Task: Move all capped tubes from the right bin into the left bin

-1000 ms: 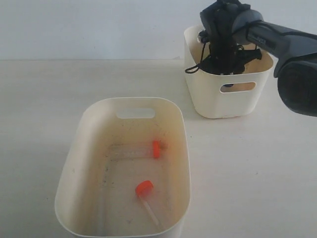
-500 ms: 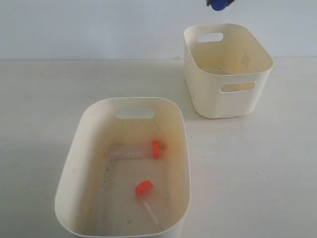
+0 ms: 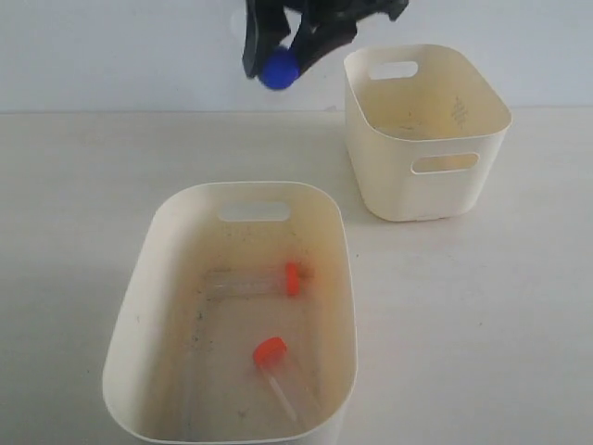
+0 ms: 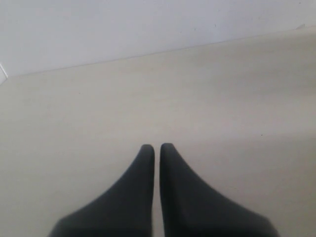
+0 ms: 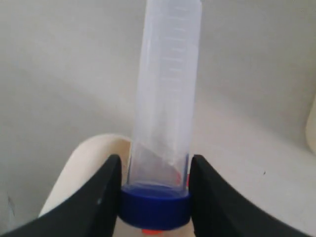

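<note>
Pale tabletop (image 3: 74, 185) is bordered by a white wall. Toward its far edge, a blue-capped tube (image 3: 277, 69) is clamped at the cap by the right gripper (image 3: 289, 46), held in the air beside the right bin (image 3: 389, 190). At the near edge, one orange-capped tube (image 3: 255, 281) and a second orange-capped tube (image 3: 276, 366) are seen lying in the left bin (image 3: 139, 278). The left gripper (image 4: 157, 148) is narrowed to a slit.

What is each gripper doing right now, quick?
Left gripper: closed, holding nothing.
Right gripper: closed on a blue-capped tube.

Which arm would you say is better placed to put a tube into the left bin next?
Right: the right gripper holds the blue-capped tube aloft, beyond the left bin; the left gripper is shut and empty.
</note>
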### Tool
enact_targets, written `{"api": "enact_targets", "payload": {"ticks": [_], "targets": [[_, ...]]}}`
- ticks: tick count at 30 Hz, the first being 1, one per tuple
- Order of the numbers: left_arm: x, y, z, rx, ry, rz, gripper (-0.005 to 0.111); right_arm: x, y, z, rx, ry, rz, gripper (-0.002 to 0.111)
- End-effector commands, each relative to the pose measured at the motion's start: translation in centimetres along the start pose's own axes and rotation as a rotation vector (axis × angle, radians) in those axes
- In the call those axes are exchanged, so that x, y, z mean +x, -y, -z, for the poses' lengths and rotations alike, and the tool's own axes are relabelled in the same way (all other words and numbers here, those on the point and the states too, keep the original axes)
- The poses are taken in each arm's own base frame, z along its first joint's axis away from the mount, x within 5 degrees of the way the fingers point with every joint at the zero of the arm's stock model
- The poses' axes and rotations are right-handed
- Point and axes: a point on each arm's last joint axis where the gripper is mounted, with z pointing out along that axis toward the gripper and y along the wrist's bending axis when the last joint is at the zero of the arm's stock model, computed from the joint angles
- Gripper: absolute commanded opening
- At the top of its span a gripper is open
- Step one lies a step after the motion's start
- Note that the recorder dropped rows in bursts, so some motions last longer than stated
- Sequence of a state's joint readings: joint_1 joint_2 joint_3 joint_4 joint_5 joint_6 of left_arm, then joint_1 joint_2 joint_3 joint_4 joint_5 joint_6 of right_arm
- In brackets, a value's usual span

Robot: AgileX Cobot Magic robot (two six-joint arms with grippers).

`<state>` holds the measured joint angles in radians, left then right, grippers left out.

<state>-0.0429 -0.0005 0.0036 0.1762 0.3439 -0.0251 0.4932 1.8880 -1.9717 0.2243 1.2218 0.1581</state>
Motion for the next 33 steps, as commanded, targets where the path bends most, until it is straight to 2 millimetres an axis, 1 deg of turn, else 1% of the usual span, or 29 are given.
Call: {"api": "enact_targets", "payload": {"ticks": [1,3,8,11,12,13,15,16,17,18,19,20,21,22,23,24,30,32,33], "targets": [[-0.2,0.0,0.0,0.001,0.007,0.009,0.004,3.4,-1.9,-1.6,-0.011,-0.119,0.060,0.000],[-0.2,0.0,0.0,0.001,0.007,0.009,0.004,4.9,-2.6,-2.7,-0.015,-0.181,0.072,0.000],[-0.2,0.0,0.0,0.001,0.007,0.009,0.004,8.5,-4.5,-4.2,-0.102,-0.313,0.058,0.000],[-0.2,0.0,0.0,0.001,0.007,0.009,0.004,10.1,-5.0,-4.8,-0.106,-0.370,0.063,0.001],[-0.2,0.0,0.0,0.001,0.007,0.009,0.004,10.5,-5.1,-5.1,-0.105,-0.383,0.068,0.004],[-0.2,0.0,0.0,0.001,0.007,0.009,0.004,10.7,-5.2,-5.2,-0.104,-0.391,0.071,0.008],[-0.2,0.0,0.0,0.001,0.007,0.009,0.004,11.1,-5.1,-5.5,-0.108,-0.409,0.060,0.024],[-0.2,0.0,0.0,0.001,0.007,0.009,0.004,11.2,-5.0,-5.6,-0.107,-0.416,0.055,0.033],[-0.2,0.0,0.0,0.001,0.007,0.009,0.004,11.4,-4.9,-5.7,-0.103,-0.423,0.047,0.047],[-0.2,0.0,0.0,0.001,0.007,0.009,0.004,11.5,-4.9,-5.8,-0.100,-0.428,0.038,0.053],[-0.2,0.0,0.0,0.001,0.007,0.009,0.004,11.6,-4.8,-5.9,-0.095,-0.433,0.023,0.054],[-0.2,0.0,0.0,0.001,0.007,0.009,0.004,11.6,-4.8,-5.9,-0.087,-0.438,-0.006,0.048],[-0.2,0.0,0.0,0.001,0.007,0.009,0.004,11.6,-4.8,-5.9,-0.079,-0.439,-0.034,0.036],[-0.2,0.0,0.0,0.001,0.007,0.009,0.004,11.6,-4.8,-5.9,-0.078,-0.439,-0.039,0.019],[-0.2,0.0,0.0,0.001,0.007,0.009,0.004,11.6,-4.8,-5.9,-0.080,-0.438,-0.030,-0.001],[-0.2,0.0,0.0,0.001,0.007,0.009,0.004,11.6,-4.8,-5.9,-0.079,-0.439,-0.035,0.001],[-0.2,0.0,0.0,0.001,0.007,0.009,0.004,11.6,-4.8,-5.9,-0.079,-0.438,-0.033,0.001],[-0.2,0.0,0.0,0.001,0.007,0.009,0.004,11.6,-4.8,-5.4,-0.075,-0.424,-0.017,0.001],[-0.2,0.0,0.0,0.001,0.007,0.009,0.004,11.5,-4.6,-4.6,-0.060,-0.398,0.018,0.001]]}}
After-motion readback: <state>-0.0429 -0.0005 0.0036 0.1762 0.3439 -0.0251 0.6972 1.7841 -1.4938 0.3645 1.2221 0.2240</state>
